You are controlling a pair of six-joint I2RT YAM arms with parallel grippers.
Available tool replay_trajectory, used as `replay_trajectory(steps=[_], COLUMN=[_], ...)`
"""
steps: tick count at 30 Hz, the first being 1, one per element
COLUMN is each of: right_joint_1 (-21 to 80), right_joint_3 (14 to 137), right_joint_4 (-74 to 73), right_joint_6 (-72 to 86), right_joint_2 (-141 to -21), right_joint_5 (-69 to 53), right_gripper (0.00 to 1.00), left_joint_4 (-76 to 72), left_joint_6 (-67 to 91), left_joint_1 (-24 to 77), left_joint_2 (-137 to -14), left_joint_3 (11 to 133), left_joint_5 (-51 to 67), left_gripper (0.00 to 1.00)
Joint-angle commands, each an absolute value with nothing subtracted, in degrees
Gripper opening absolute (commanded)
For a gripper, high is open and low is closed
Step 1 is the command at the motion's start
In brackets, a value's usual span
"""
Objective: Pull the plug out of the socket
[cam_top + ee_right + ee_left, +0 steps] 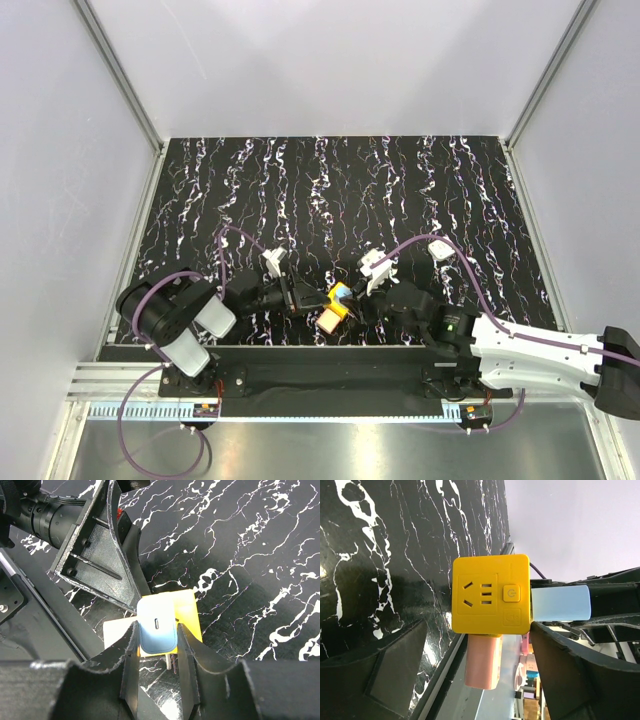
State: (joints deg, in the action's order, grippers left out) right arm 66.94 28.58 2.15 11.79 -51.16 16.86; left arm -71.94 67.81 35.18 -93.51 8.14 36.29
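This looks like the pull itself. The right gripper's (157, 635) jaws are clenched on the blue plug (560, 603), which sits against 1 side of the yellow socket (490, 592) near the bench's (370, 540) front edge. The left gripper's (479, 626) jaws bracket the socket; I cannot tell if they pinch it. The next move calls for a firm brace and a straight draw.
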Motion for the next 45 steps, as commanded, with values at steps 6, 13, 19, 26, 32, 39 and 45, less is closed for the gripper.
replay_trajectory(steps=[6, 13, 19, 26, 32, 39, 45], right_joint_1=[66.5, 66.5, 66.5, 66.5, 66.5, 66.5, 66.5], right_joint_3=[29.4, 29.3, 29.2, 28.8, 29.2, 29.0, 28.3], right_joint_4=[9.1, 10.2, 11.2, 12.8, 13.1, 13.2, 13.1], right_joint_6=[11.3, 11.5, 11.6, 12.0, 12.1, 12.4, 12.9], right_joint_2=[-51.5, -51.5, -52.2, -52.8, -52.5, -52.2, -51.9], right_joint_5=[16.2, 15.6, 14.9, 14.9, 14.3, 13.8, 13.1], right_gripper=[0.00, 0.00, 0.00, 0.00, 0.00, 0.00, 0.00], left_joint_4=[-88.7, -95.4, -95.4, -95.5, -95.4, -95.4, -95.4], left_joint_6=[68.8, 72.4, 72.3, 73.3, 74.1, 74.9, 75.0], left_joint_1=[35.2, 35.5, 36.2, 36.3, 36.8, 37.0, 37.0], left_joint_2=[-94.6, -98.5, -96.8, -93.8, -92.0, -90.4, -90.4], left_joint_3=[9.0, 9.7, 9.8, 9.2, 9.5, 9.5, 9.5], left_joint_5=[38.7, 39.9, 38.8, 38.5, 38.5, 38.1, 36.4], left_gripper=[0.84, 0.81, 0.77, 0.76, 0.76, 0.64, 0.53])
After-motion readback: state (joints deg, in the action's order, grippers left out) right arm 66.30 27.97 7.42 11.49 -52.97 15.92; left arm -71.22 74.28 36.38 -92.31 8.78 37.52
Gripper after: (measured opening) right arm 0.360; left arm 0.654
